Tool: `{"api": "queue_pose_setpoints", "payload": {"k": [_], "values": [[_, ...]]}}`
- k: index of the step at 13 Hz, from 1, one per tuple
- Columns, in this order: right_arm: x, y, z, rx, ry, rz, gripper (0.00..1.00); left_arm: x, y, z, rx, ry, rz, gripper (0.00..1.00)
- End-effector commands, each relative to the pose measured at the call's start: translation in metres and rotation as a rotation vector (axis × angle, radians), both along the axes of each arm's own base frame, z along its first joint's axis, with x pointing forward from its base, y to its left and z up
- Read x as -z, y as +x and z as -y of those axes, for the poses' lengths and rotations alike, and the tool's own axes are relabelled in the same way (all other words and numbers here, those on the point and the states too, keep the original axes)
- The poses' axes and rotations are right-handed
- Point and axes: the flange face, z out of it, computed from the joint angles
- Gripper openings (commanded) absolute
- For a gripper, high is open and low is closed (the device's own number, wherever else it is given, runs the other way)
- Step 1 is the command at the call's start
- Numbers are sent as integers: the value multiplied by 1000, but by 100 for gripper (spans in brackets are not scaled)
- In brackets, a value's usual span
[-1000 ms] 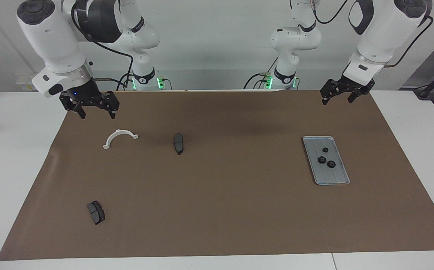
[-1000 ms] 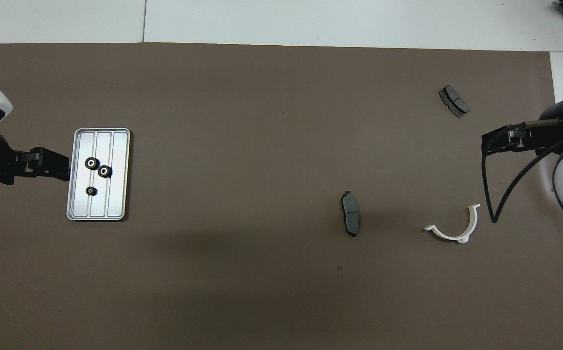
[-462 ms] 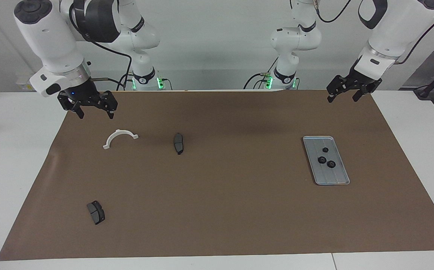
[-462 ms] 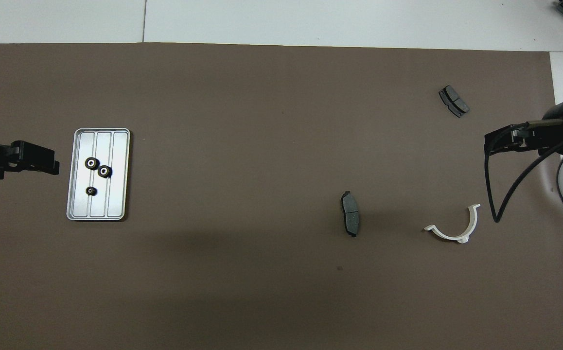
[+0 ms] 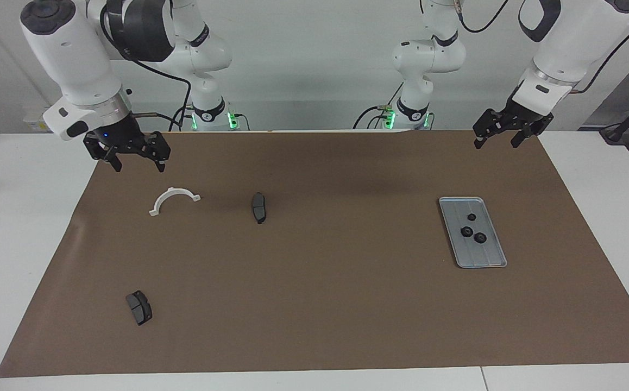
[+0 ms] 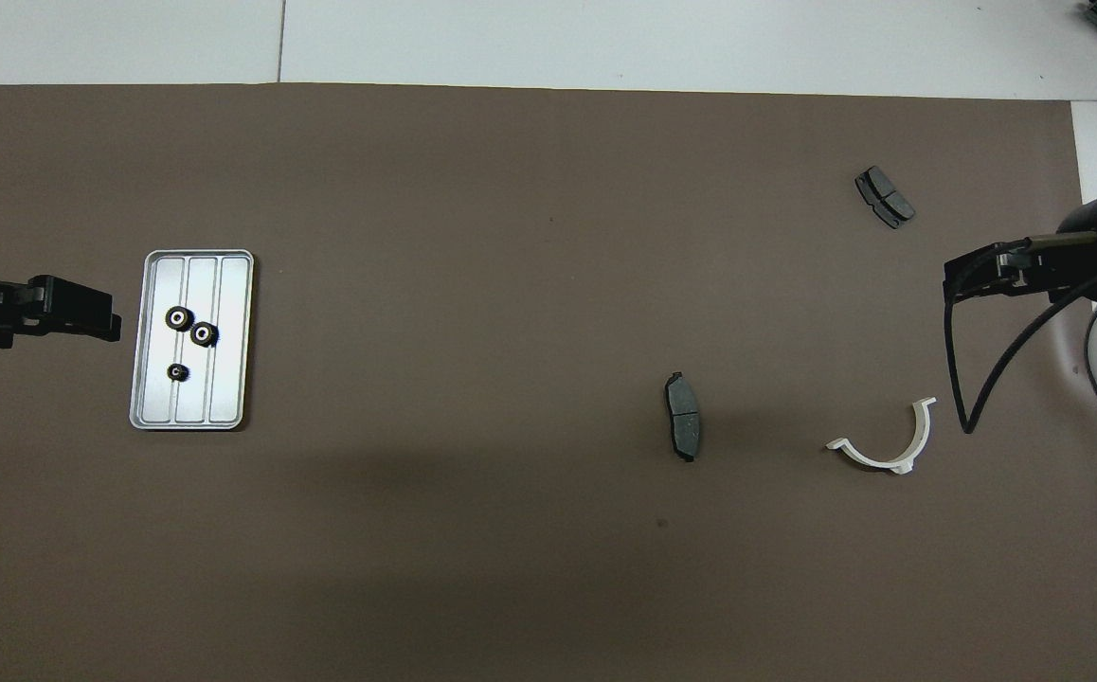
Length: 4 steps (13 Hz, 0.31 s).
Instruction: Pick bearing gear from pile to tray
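Three black bearing gears (image 5: 472, 228) lie inside the tray (image 5: 492, 257), which sits flat on the brown mat (image 5: 314, 304) toward the left arm's end of the table; two gears rest just beside each other near the tray's middle, and the third, smaller one lies apart from them, nearer to the robots. No further gear shows on the mat in either view, so the transfer appears complete as far as the pictures allow a judgement. What is left of the pile is not gears: one dark brake-pad-like piece (image 5: 259, 207) lies near the middle of the mat, the white half-ring bracket (image 5: 173, 200) lies beside it toward the right arm's end, and a second dark pad (image 5: 139, 307) lies well apart from both, farther from the robots. All three stay outside the tray, as the task requires. The left gripper (image 5: 496, 137) hangs in the air toward the left arm's end, high above the table and near the tray; its jaws stand released and carry nothing. The right gripper (image 5: 136, 163) hangs over the right arm's end of the mat near the bracket without touching it, jaws likewise released and empty. Both arms appear to wait. Judged from this layout, no pick remains outstanding.
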Motion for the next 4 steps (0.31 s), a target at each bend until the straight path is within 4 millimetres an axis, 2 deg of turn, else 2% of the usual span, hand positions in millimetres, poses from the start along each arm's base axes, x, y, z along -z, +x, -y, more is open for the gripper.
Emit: {"api": "queue_pose_setpoints", "payload": {"k": [1,4], "values": [[-2,-6,2,16,1,8,100,-3,-3,-3,17,2,-13,100],[-1,-6,2,14,1,7,100,-4,-3,-1,21,0,-2,100]]}}
